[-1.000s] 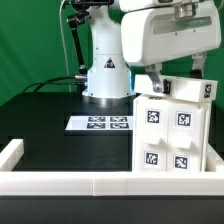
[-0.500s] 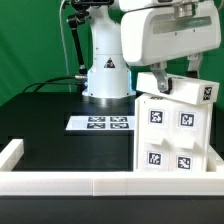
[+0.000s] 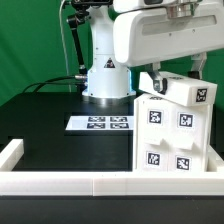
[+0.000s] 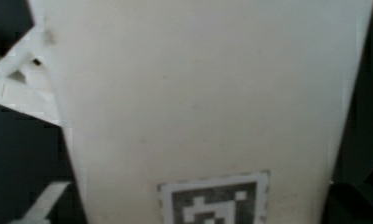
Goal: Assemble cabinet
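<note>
The cabinet body point(image 3: 170, 138), a large white box with square black-and-white tags on its front, stands at the exterior view's right. On its top sits a smaller white tagged block point(image 3: 188, 92), turned at an angle to the body. My gripper point(image 3: 176, 78) comes down from above and is shut on this block, a dark finger on either side. In the wrist view the block's white face point(image 4: 201, 100) fills most of the picture, and its tag point(image 4: 218, 203) shows near the edge. My fingertips are hidden there.
The marker board point(image 3: 100, 123) lies flat on the black table in front of the robot's base point(image 3: 106, 82). A low white wall point(image 3: 90, 184) runs along the near edge, with a raised corner point(image 3: 10, 152) at the exterior view's left. A green backdrop hangs behind.
The jaws have closed onto the small block. The hand has turned a little, and the block now sits at an angle instead of square on the body.
</note>
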Available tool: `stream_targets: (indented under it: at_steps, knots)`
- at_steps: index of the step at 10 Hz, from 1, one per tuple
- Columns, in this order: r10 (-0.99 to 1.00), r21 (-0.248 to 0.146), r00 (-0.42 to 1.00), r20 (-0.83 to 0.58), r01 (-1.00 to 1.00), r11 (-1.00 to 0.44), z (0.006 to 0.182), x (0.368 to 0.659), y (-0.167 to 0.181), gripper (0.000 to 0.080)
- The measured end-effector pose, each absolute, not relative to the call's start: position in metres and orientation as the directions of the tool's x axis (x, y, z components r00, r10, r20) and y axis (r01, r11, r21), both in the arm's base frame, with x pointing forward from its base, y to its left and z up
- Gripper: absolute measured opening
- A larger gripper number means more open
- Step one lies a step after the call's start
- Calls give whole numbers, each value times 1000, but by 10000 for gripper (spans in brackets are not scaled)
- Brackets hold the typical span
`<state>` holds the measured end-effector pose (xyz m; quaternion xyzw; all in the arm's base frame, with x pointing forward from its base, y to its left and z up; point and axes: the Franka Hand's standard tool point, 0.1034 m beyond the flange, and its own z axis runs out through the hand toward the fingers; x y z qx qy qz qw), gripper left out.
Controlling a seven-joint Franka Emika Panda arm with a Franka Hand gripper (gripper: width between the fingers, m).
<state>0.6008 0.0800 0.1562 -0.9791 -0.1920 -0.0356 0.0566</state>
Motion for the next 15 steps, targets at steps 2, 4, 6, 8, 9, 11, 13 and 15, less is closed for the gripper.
stream_targets:
  at_steps: [2,4,6,8,9,11,13,15]
  knots:
    - [262,-107,962,80,269,-957,156,601,80,563]
    - [154,-115,986,68,161,-980,156,601,79,563]
    - [36,-122,998,53,43,-992,156,601,79,563]
    - [-131,-129,991,37,-126,-984,156,602,78,563]
    - [-200,-131,979,28,-195,-972,156,602,78,563]
    - [-325,-135,946,10,-321,-937,156,602,77,563]
    - [-453,-135,891,-9,-450,-883,156,602,76,563]
    - [-533,-134,846,-21,-531,-837,156,602,76,563]
